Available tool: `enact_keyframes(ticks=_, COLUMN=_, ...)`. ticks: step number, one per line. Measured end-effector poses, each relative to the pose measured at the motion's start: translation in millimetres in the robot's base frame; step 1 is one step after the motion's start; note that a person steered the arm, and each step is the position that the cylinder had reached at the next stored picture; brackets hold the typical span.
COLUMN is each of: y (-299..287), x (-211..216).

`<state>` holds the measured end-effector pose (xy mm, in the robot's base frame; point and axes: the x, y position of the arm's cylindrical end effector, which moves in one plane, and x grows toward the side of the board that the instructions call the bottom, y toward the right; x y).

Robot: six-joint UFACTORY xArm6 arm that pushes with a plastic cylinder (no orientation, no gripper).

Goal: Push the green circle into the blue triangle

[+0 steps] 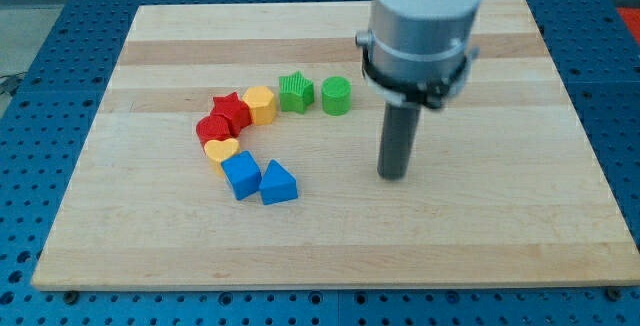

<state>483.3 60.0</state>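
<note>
The green circle (336, 96) sits on the wooden board (480, 236) just above centre. The blue triangle (279, 183) lies lower and to the left of it, touching the blue cube (241, 176). My tip (393, 175) rests on the board to the lower right of the green circle and well to the right of the blue triangle, touching no block.
A green star (296, 92) is beside the green circle on its left. A yellow hexagon (260, 104), red star (230, 111), red circle (212, 129) and yellow heart (221, 151) curve down to the blue cube.
</note>
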Motion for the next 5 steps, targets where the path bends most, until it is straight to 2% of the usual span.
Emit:
enact_keyframes(ticks=1, y=-12, x=-33)
enact_keyframes(ticks=3, y=-8, x=-72)
enact_keyframes(ticks=4, y=-14, x=-136)
enact_keyframes(ticks=5, y=-58, x=-154)
